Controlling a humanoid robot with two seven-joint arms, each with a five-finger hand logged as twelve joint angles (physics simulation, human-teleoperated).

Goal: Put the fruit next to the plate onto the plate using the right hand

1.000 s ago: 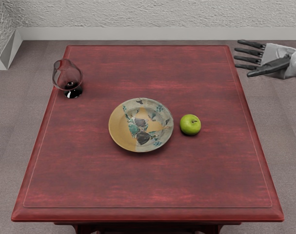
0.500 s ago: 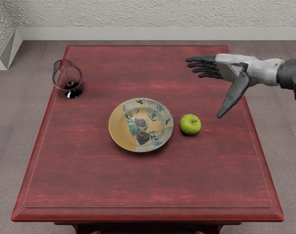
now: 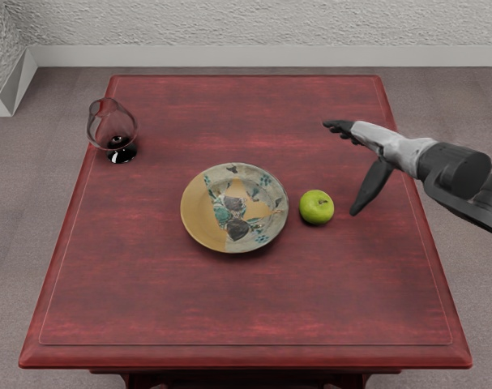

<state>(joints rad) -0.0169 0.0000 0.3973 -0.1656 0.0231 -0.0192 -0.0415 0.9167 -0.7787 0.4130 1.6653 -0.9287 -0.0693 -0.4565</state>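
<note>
The green apple, round, smooth and glossy with a small stem dimple, sits on the counter just beside the plate, at its 3 o'clock, with a thin gap between them. The plate is a shallow round dish with an ochre glaze and dark and teal painted patches. At the apple's 2 o'clock the right hand hovers, fingers stretched flat and holding nothing. Its dark thumb points down and ends near the apple's 3 o'clock side, apart from it. The counter is dull red grained wood with a rounded edge. A bulbous, leaning glass with a dark foot sits well apart at 10 o'clock, near the left edge. Open wood stretches toward 6 and 12 o'clock.
</note>
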